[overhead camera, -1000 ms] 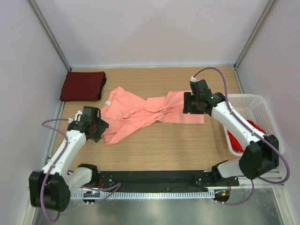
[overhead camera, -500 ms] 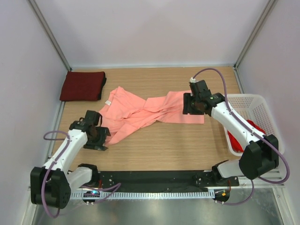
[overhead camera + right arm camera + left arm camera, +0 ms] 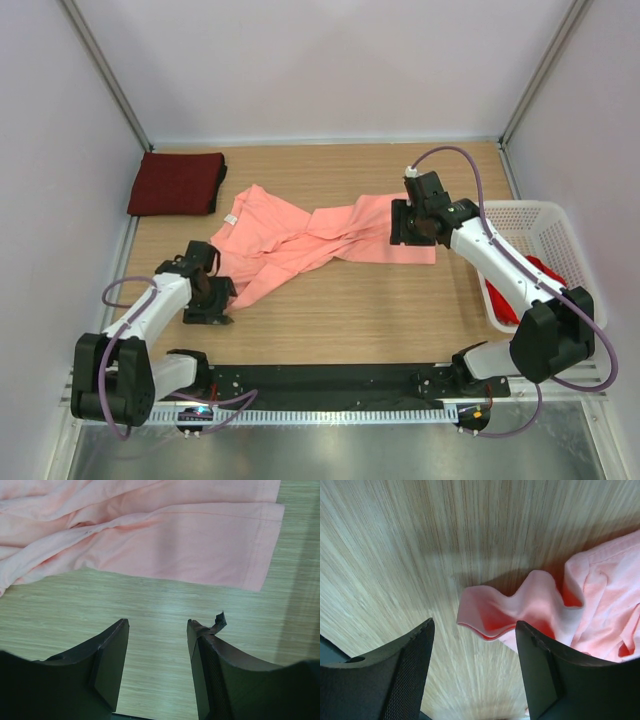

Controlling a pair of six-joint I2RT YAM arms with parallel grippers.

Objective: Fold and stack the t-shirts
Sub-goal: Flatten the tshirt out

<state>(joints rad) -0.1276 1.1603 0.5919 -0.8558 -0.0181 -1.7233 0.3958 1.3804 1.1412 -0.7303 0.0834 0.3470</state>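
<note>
The salmon-pink t-shirt [image 3: 320, 240] lies crumpled and stretched across the middle of the table. My left gripper [image 3: 210, 300] is open just above its near-left corner. In the left wrist view that wavy corner [image 3: 505, 607] lies just ahead of and between the open gripper [image 3: 474, 626], with the right fingertip overlapping the cloth. My right gripper [image 3: 405, 232] is open over the shirt's right end. In the right wrist view the gripper [image 3: 157, 622] hangs over bare wood just short of the hem [image 3: 190, 550]. The dark maroon t-shirt [image 3: 178, 183] lies folded at the back left. The bright red t-shirt [image 3: 545, 275] lies in the basket.
The white perforated basket [image 3: 530, 212] stands at the table's right edge beside the right arm. Walls close in the back and both sides. A scrap of black tape sticks up from the right finger [image 3: 218, 620] in the right wrist view.
My left gripper has moved toward the near edge, along the pink shirt's left side to its near-left corner. The right arm has hardly moved. The shirt lies as before.
</note>
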